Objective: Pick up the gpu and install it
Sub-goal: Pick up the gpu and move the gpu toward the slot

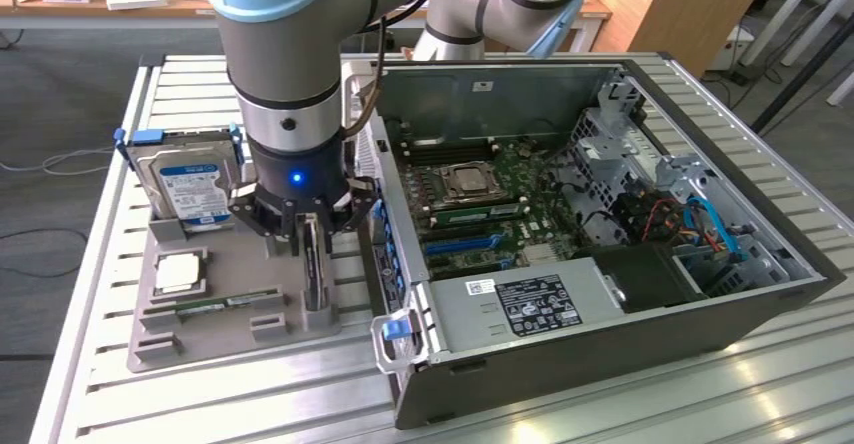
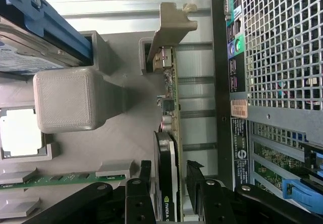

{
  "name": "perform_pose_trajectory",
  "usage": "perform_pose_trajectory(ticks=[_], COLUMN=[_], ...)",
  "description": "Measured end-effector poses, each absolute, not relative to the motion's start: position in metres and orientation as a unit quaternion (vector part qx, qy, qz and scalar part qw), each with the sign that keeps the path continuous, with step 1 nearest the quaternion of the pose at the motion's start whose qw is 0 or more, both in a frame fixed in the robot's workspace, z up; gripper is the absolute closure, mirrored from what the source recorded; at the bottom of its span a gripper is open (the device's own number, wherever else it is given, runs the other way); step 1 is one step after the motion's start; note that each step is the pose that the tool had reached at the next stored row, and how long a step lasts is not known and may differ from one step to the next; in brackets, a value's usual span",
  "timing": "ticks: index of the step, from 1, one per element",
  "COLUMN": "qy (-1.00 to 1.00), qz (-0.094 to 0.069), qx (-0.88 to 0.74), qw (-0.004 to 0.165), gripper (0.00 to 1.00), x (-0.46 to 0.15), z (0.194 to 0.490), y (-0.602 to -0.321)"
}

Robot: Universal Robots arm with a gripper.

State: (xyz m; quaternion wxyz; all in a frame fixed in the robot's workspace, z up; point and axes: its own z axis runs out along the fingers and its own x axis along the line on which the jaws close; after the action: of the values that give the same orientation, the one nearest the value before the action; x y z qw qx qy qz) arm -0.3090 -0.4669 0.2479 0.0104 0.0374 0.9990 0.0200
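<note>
While the arm hangs over the grey fixture tray [image 1: 200, 349], notes run from the exterior view's left to its right.

Far left: hard drive [image 1: 187, 179] in its blue frame, upright in a slot. Nearer the camera lie a square processor chip [image 1: 180, 272] and a green memory stick [image 1: 214, 304]. None is touched.

Middle: the gpu [image 1: 311, 279] stands on edge in its own slot, at the tray's side next to the case. The gripper [image 1: 310, 226] is straight above it, so the card lies directly below.

Wrist view: the gripper [image 2: 170, 172] straddles the gpu [image 2: 171, 98], one finger on each flat face. The fingers [image 2: 144, 186] stand apart, with a slit of light on one side, so I judge the card not yet clamped and not lifted.

Long axis: it runs away from the fingers to the silver bracket [image 2: 169, 24], parallel to the case wall. The fingers close across it, toward the end opposite the bracket.

Right: open computer case [image 1: 601, 344], motherboard exposed, just beside the tray.
</note>
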Motion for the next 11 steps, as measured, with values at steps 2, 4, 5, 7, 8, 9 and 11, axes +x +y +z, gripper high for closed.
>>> perform_pose_trajectory(ticks=[2,4,5,7,8,9,11], qy=[0.999,0.999,0.999,0.999,0.999,0.999,0.999], qz=[0.02,0.02,0.02,0.02,0.02,0.02,0.02], qx=[0.037,0.037,0.037,0.037,0.037,0.037,0.037], qw=[0.01,0.011,0.011,0.011,0.01,0.01,0.01], gripper=[0.58,0.58,0.58,0.58,0.58,0.58,0.58], x=[-0.309,-0.3089,-0.3089,-0.3089,-0.309,-0.309,-0.309], z=[0.2479,0.2467,0.2458,0.2443,0.2441,0.2441,0.2441], y=[-0.4669,-0.4668,-0.4668,-0.4668,-0.4669,-0.4669,-0.4669])
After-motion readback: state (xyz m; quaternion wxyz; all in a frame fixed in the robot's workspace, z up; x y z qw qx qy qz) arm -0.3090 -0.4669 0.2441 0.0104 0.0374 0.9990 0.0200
